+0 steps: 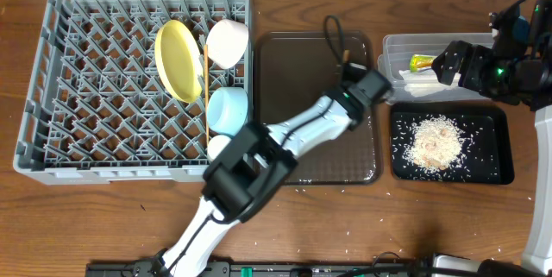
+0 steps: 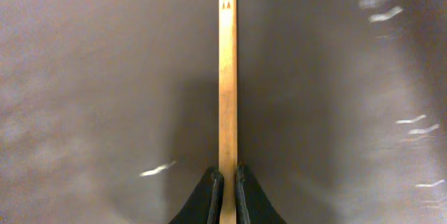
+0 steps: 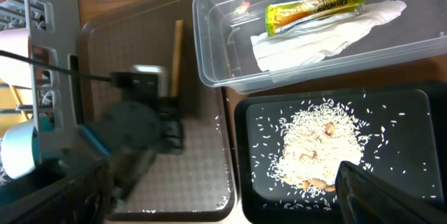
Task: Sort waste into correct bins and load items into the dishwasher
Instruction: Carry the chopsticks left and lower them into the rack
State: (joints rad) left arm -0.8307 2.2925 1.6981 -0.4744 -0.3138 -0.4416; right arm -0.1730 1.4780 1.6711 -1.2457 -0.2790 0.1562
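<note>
In the left wrist view my left gripper (image 2: 228,185) is shut on a wooden chopstick (image 2: 228,77), which runs straight ahead over the brown tray (image 2: 105,98). Overhead, that gripper (image 1: 352,68) sits over the tray's right side with the chopstick (image 1: 344,54) poking out. The other chopstick (image 1: 206,87) lies in the grey dishwasher rack (image 1: 86,87) beside the yellow plate (image 1: 177,59), white bowl (image 1: 228,40), blue bowl (image 1: 228,109) and white cup (image 1: 219,147). My right gripper (image 1: 448,66) hangs open over the clear tub (image 1: 390,53), which holds the wrapper (image 3: 314,8) and white paper (image 3: 328,35). Rice (image 3: 314,144) lies heaped in the black tray (image 3: 412,112).
Overhead, the brown serving tray (image 1: 293,87) lies between the rack and the two bins. My left arm (image 1: 285,135) crosses it diagonally from the table's front edge. Stray rice grains (image 1: 345,234) dot the brown tray.
</note>
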